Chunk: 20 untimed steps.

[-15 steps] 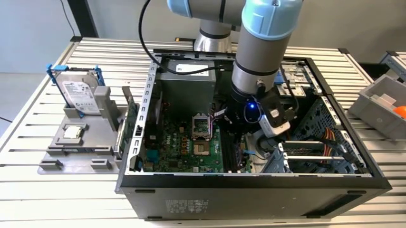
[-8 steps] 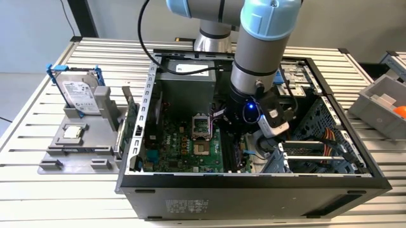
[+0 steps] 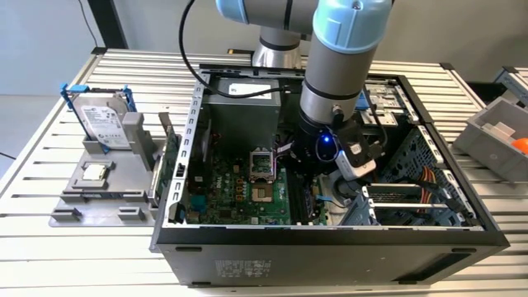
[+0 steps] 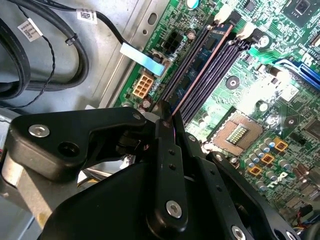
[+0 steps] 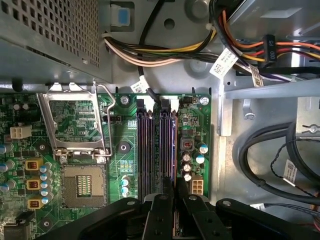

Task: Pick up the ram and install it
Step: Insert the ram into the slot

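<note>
The gripper [image 4: 170, 122] is clamped on the ram [image 4: 200, 70], which stands on edge in a slot [image 5: 166, 150] of the motherboard [image 5: 125, 150], inside the computer case [image 3: 330, 247]. I judge the picking done; full seating I cannot confirm.

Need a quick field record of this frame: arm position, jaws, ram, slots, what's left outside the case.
arm: reaching down into the open computer case
gripper: jaws closed on the ram
ram: thin stick seen edge-on, standing in a memory slot on the motherboard
memory slots: parallel dark slots beside the CPU socket
seating: cannot tell whether fully pressed in
outside case: hard drive in a blue frame, upright on the grey holder
</note>
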Each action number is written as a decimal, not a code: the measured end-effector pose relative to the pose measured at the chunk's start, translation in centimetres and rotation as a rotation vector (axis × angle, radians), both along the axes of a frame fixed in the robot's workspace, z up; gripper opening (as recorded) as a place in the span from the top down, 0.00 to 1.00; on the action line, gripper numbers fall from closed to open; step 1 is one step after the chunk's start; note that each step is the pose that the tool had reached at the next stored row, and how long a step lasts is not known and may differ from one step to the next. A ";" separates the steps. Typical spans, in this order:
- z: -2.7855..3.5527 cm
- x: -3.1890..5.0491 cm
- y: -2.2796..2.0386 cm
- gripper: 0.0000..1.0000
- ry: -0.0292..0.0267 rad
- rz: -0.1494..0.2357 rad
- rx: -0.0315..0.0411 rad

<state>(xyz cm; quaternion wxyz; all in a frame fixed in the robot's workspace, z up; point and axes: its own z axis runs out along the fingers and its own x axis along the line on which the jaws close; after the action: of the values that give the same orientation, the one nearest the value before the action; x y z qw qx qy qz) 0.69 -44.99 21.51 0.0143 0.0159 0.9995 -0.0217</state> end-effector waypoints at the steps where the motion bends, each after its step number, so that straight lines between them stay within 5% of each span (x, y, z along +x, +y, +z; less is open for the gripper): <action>1: -0.01 0.00 0.00 1.00 0.0007 0.000 -0.0002; 20: -0.29 0.00 -0.16 1.00 0.0115 -0.012 -0.0031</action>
<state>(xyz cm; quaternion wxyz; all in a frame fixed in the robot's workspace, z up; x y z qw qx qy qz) 0.69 -45.15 21.22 0.0084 0.0217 0.9995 -0.0234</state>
